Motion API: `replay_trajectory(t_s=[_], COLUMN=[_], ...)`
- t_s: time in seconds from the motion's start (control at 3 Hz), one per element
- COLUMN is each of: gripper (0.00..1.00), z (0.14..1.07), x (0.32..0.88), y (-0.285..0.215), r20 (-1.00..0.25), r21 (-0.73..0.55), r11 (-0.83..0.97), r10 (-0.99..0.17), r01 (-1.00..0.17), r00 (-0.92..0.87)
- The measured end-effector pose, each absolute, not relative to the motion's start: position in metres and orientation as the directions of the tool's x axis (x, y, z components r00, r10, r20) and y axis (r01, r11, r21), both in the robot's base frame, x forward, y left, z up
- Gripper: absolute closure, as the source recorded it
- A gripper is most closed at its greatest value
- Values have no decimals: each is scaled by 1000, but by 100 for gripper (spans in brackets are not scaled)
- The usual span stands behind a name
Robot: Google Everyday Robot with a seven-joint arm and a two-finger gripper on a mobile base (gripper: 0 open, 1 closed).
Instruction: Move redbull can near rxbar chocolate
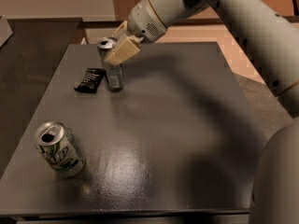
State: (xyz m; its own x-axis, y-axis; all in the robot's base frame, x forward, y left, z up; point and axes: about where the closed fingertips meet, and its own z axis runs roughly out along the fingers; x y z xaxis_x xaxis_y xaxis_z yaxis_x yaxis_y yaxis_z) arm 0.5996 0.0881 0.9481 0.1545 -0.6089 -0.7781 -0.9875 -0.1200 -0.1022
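Note:
The redbull can (113, 73), tall and slim with a pull-tab top, stands upright at the back left of the dark table (177, 125). My gripper (117, 48) is shut on the can's upper part, with one cream finger (122, 50) across its front. The rxbar chocolate (89, 80), a flat black wrapper, lies just left of the can, almost touching its base.
A wider silver can with green markings (59, 148) stands near the table's front left edge. My arm reaches in from the upper right. A darker counter (32, 41) lies behind and to the left of the table.

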Motion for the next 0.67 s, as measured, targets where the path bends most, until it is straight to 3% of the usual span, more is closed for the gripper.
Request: replay_trajectory(t_s=[0.67], gripper=[100], z=[940], x=[624], y=[91], r20=[-793], r21=[-67], r11=[-80], r10=[-601], r01=[-995], r00=[102])
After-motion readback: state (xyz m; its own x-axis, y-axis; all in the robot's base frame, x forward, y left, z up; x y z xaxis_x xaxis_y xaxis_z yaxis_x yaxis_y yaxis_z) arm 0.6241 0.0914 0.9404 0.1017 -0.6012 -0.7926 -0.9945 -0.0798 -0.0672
